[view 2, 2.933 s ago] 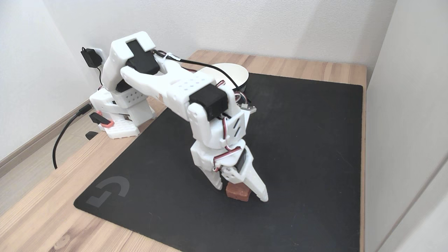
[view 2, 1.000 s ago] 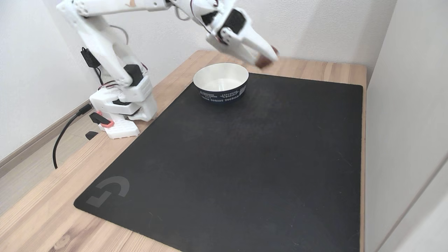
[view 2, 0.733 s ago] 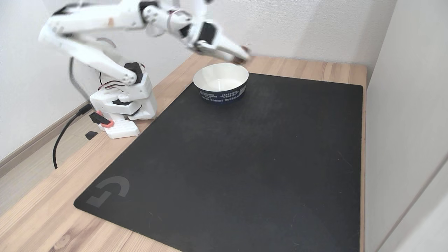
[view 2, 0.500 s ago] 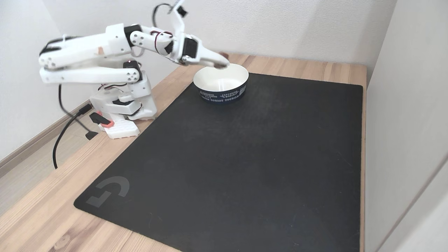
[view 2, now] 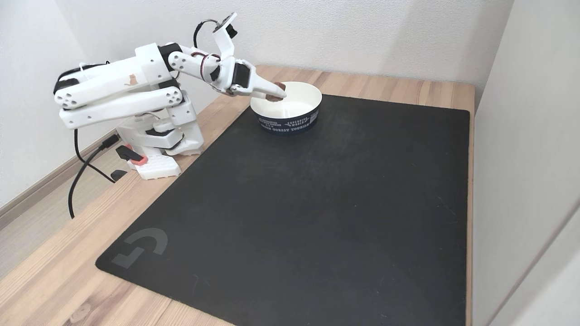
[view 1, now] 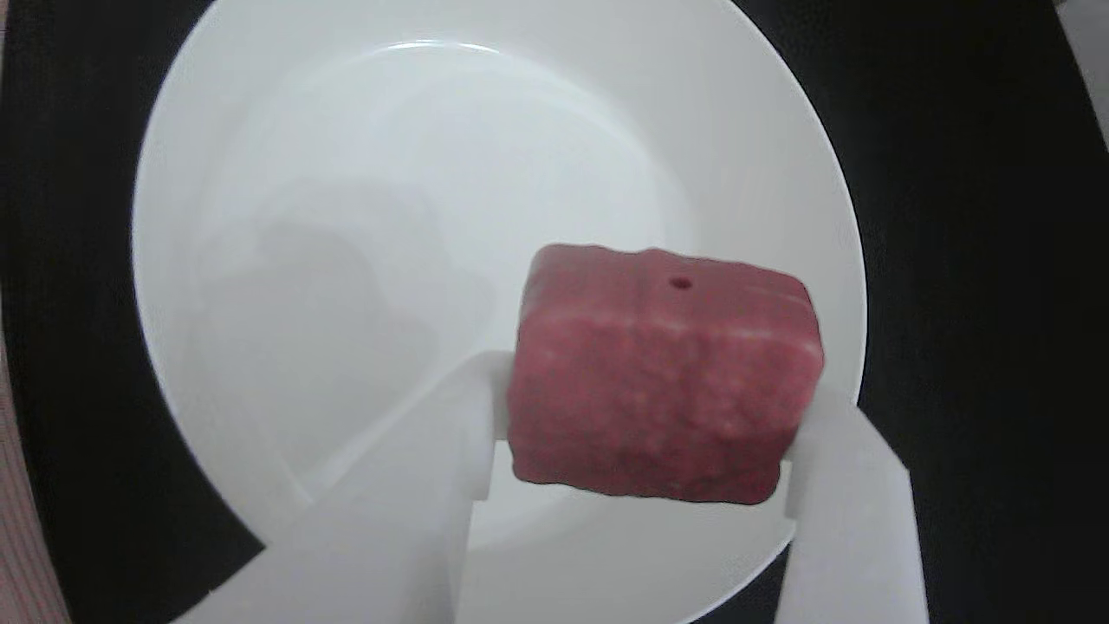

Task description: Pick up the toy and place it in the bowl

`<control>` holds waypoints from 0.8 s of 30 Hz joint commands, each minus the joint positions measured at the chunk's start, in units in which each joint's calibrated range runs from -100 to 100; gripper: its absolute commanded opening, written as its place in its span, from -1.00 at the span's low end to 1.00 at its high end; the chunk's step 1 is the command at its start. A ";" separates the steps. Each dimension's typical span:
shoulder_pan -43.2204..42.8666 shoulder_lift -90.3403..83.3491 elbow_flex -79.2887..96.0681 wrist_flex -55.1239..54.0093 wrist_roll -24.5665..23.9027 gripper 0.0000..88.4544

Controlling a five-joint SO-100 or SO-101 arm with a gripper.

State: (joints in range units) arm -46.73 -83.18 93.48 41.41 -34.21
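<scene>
Since half a second ago the gripper (view 2: 277, 95) has dipped lower, now just above the bowl (view 2: 312, 108), perhaps past its rim. Its white fingers (view 1: 450, 451) clamp the toy (view 1: 663, 390) over the bowl's white inside. The bowl stands at the black mat's (view 2: 317, 203) far corner.

A black mat (view 2: 317, 203) lies on the wooden table (view 2: 54, 271) beside white walls (view 2: 362, 31).
</scene>
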 commanded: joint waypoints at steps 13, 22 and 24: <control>-1.91 -1.31 1.65 0.42 -0.29 -0.40; 6.04 -1.48 -1.86 -1.87 -0.50 -0.82; 9.80 -1.48 -3.40 -2.38 -0.13 -0.96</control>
State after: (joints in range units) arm -44.07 -84.10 94.80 40.82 -34.41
